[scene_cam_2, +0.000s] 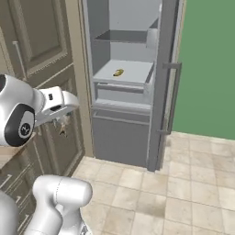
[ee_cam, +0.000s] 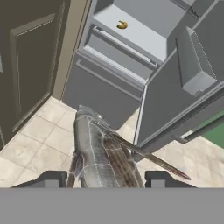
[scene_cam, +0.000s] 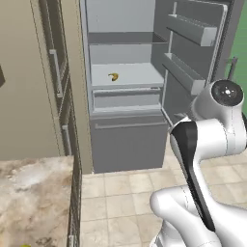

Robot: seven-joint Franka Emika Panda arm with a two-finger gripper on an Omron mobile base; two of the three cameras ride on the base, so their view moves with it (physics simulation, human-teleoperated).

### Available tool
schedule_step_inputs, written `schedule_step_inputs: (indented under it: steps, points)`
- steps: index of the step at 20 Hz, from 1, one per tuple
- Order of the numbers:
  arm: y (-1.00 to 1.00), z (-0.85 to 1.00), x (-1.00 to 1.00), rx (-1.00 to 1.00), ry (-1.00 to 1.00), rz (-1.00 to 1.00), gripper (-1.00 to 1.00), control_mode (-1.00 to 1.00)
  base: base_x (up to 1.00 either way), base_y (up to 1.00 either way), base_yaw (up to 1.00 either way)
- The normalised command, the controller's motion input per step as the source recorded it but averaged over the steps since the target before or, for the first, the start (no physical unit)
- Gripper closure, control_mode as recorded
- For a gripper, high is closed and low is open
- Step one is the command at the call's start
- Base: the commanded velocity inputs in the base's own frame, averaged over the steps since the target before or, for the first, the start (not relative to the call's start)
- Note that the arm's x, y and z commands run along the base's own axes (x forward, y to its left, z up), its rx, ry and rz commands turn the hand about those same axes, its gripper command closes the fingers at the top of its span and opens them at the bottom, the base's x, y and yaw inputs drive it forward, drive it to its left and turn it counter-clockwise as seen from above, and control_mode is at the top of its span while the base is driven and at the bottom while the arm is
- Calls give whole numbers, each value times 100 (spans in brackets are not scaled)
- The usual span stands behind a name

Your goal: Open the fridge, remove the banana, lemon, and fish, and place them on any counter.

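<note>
Left base view: the fridge (scene_cam: 126, 126) stands with its door (scene_cam: 195, 58) swung fully open to the right, the door racks exposed. A banana (scene_cam: 114, 76) lies on the pale middle shelf (scene_cam: 140, 75), above the drawer front. The arm (scene_cam: 207, 140) rises at lower right. A speckled counter (scene_cam: 34, 193) occupies the lower left corner, beside tall beige cabinets (scene_cam: 29, 77).

Right base view: the banana (scene_cam_2: 118, 72) rests near the middle of the same shelf. The open door (scene_cam_2: 165, 82) is seen edge-on, its bar handle facing the green wall (scene_cam_2: 206, 64). The claw (scene_cam_2: 62, 125) hangs low beside the cabinet front, well apart from the fridge, with something small held beneath it; detail is too small to confirm.

Hand view: a silver-grey fish (ee_cam: 103, 153) runs up from between the two finger tips (ee_cam: 52, 180), which stand on either side of its body, pinching it. It is held above the tiled floor (ee_cam: 39, 140) in front of the fridge. The banana (ee_cam: 122, 25) remains on the shelf beyond.
</note>
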Motion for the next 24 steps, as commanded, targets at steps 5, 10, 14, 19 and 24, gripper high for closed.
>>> schedule_step_inputs:
  steps: [5,10,14,19,24]
  points:
    - [0,0,0,0,0,0,100,100,-48,-4,71]
    - [0,0,0,0,0,0,100,100,-19,-25,93]
    - [0,0,0,0,0,0,100,100,-26,-14,85]
    - [0,0,0,0,0,0,100,100,-32,0,61]
    - [0,0,0,0,0,0,100,100,-4,14,49]
